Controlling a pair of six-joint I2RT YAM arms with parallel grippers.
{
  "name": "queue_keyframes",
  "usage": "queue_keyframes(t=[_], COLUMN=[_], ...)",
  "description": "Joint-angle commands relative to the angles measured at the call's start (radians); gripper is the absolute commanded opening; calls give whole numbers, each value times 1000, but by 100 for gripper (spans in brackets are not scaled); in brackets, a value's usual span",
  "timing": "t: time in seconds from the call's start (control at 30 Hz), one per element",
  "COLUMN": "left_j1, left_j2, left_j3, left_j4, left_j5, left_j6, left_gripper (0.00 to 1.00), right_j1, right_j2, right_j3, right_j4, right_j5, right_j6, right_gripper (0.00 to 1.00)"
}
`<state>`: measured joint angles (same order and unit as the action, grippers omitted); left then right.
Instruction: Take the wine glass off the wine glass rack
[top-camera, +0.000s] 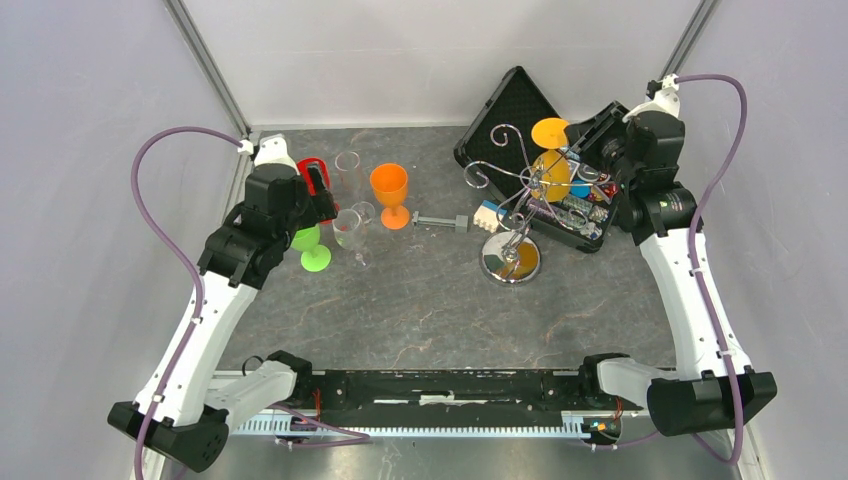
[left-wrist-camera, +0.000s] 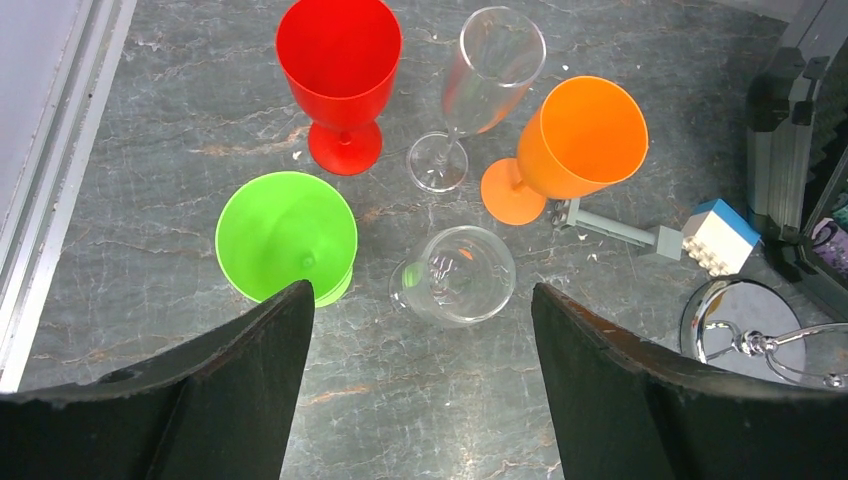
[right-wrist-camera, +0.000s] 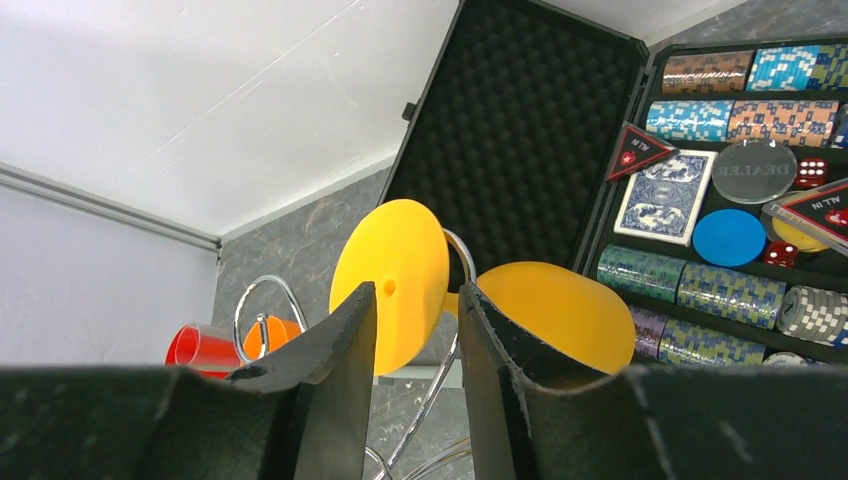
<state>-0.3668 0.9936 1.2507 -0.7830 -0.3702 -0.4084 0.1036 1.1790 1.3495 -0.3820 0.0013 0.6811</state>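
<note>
A yellow wine glass hangs upside down on the silver wire rack, its round foot on top. In the right wrist view the foot and bowl show just beyond my fingertips, with the rack's wire running down behind the gap. My right gripper is beside the glass, its jaws a narrow gap apart with nothing gripped. My left gripper is wide open and empty above the cups at the left.
An open black case of poker chips lies behind the rack. At the left stand a red goblet, a green one, an orange one, a clear flute and a clear glass. A toy block lies nearby.
</note>
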Motion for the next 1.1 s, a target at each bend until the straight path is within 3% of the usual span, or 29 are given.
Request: queue_keyframes(t=[0.0, 0.4, 0.73, 0.87, 1.0, 1.07], left_j1=[1, 0, 1, 0, 1, 1], left_j2=[-13, -19, -25, -25, -24, -25], left_j3=[-3, -9, -12, -14, -14, -14], left_j4=[40, 43, 42, 42, 42, 42], left_j5=[-32, -32, -44, -47, -48, -48], left_j6=[48, 47, 48, 46, 49, 49], left_gripper=[84, 85, 85, 86, 86, 86], right_j1=[-3, -3, -3, -3, -4, -4], right_j2=[-15, 21, 40, 42, 24, 4], right_j3=[-3, -16, -60, -83, -103, -121], right_j4=[4, 80, 126, 149, 182, 213], right_j5=[31, -67, -53, -54, -41, -23], right_j6=[3, 84, 131, 148, 164, 173], right_gripper=[41, 40, 31, 21, 0, 0])
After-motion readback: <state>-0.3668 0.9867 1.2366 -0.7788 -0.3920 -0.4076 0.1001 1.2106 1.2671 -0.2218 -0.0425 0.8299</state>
